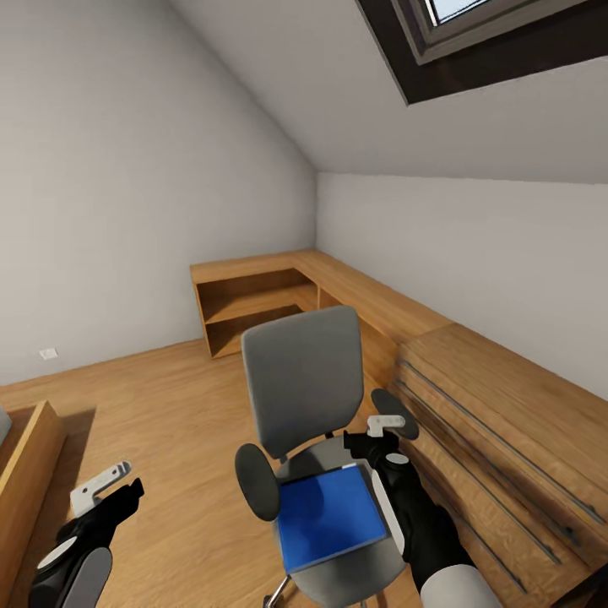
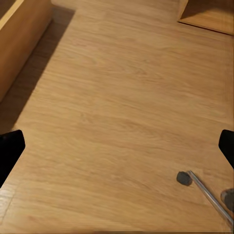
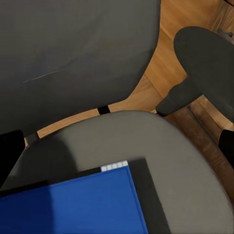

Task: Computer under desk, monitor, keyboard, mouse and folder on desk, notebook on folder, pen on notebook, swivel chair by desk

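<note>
Your blue folder (image 1: 329,517) lies flat on the seat of the swivel chair (image 1: 301,390). Your right tool (image 1: 382,439) hangs just over the seat's far edge, fingers wide apart. Your left tool (image 1: 105,490) is wide too, above the wooden floor (image 1: 169,422).

Soft daylight from the dark-framed sloped skylight (image 1: 473,34); even, mildly blurred renders; faint shadow on the light oak plank floor (image 1: 169,422).
</note>
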You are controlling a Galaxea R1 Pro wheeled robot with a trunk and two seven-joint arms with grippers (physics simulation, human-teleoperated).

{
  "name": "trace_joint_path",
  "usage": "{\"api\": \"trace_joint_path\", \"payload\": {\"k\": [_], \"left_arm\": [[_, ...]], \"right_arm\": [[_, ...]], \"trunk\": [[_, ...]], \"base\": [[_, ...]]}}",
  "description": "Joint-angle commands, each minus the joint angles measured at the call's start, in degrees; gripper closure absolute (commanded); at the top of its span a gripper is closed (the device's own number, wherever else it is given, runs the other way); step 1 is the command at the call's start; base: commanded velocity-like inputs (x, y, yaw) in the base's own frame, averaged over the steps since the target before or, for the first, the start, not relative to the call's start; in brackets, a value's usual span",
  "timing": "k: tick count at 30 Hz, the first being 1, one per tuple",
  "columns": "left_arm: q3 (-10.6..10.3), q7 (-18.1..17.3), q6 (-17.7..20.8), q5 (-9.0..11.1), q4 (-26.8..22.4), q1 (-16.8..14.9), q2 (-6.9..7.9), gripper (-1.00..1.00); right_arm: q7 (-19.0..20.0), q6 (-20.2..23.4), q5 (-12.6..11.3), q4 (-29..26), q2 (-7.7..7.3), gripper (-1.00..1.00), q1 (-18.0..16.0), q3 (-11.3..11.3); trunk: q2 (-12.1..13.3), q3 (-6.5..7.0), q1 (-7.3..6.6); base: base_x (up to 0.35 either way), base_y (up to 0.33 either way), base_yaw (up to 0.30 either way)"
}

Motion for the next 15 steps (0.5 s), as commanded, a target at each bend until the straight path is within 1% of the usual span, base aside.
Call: {"api": "trace_joint_path", "payload": {"k": [1,8,13,15], "left_arm": [[-0.2,0.4,0.2,0.4,-0.1,0.0,-0.04,-1.0],[-0.3,0.4,0.2,0.4,-0.1,0.0,-0.14,-1.0],[0.1,0.4,0.1,0.4,-0.1,0.0,-0.14,-1.0],[0.1,0.3,0.1,0.4,-0.1,0.0,-0.14,-1.0]], "right_arm": [[-0.1,0.4,0.6,-0.1,0.0,-1.0,0.0,0.1],[-0.1,0.4,0.2,-0.3,-0.15,-1.0,0.0,0.2],[-0.1,0.3,0.3,-0.4,-0.15,-1.0,0.0,0.1],[-0.1,-0.6,0.3,0.3,-0.14,-1.0,0.0,0.4]], "trunk": [[-0.5,-0.25,0.23],[-3.3,-1.51,1.76],[-5.3,-2.4,2.86],[-6.1,-2.76,3.3]], "base": [[0.0,0.0,0.003],[0.0,0.0,0.0],[0.0,0.0,0.0],[0.0,0.0,0.0]]}}
